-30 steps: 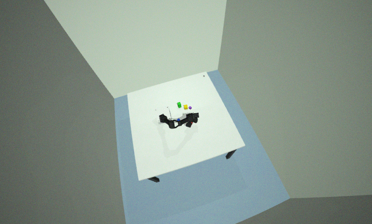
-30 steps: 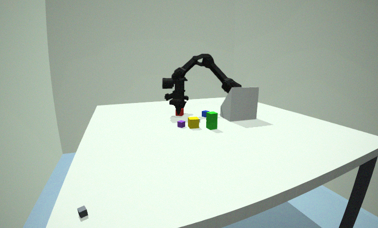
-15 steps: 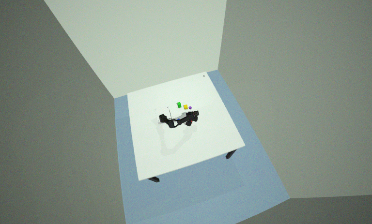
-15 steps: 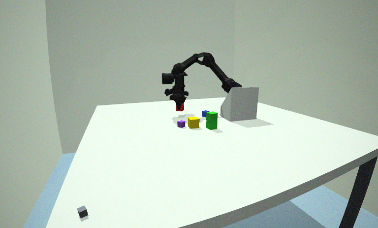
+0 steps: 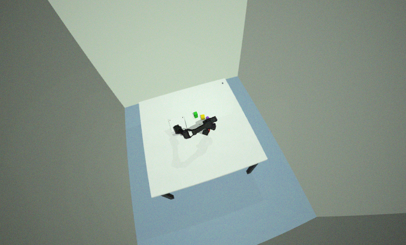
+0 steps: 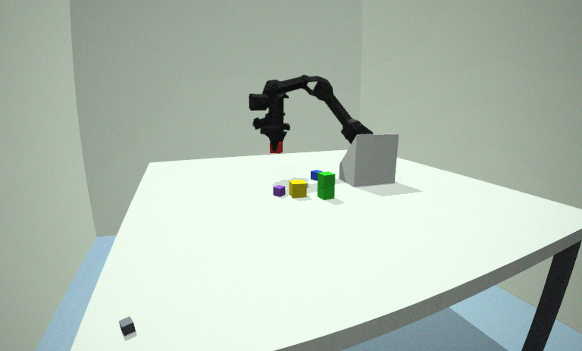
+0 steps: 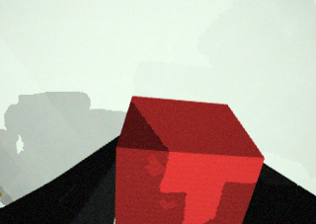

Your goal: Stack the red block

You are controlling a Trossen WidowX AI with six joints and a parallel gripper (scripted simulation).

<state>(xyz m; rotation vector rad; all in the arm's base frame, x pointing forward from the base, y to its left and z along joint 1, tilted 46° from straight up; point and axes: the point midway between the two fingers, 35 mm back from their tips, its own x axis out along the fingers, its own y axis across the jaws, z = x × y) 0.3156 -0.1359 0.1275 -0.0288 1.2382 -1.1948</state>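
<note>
The red block (image 6: 278, 148) (image 7: 193, 175) is held between the fingers of my gripper (image 6: 275, 147), in the air above the table. In the wrist view it fills the lower middle, with a black finger on each side. In the top view only a sliver of the red block shows beside the gripper. The green tower (image 6: 326, 186) (image 5: 195, 114), two green blocks high, stands upright on the table, to the right of and nearer the camera than my gripper in the exterior view. The red block is apart from the tower.
A yellow block (image 6: 298, 189) (image 5: 202, 116) and a smaller purple block (image 6: 279, 190) (image 5: 207, 117) stand beside the tower. A blue block (image 6: 316, 174) lies behind it. A grey wedge-shaped box (image 6: 375, 161) stands near the arm's base. A small dark cube (image 6: 127, 326) (image 5: 222, 83) lies near a table corner.
</note>
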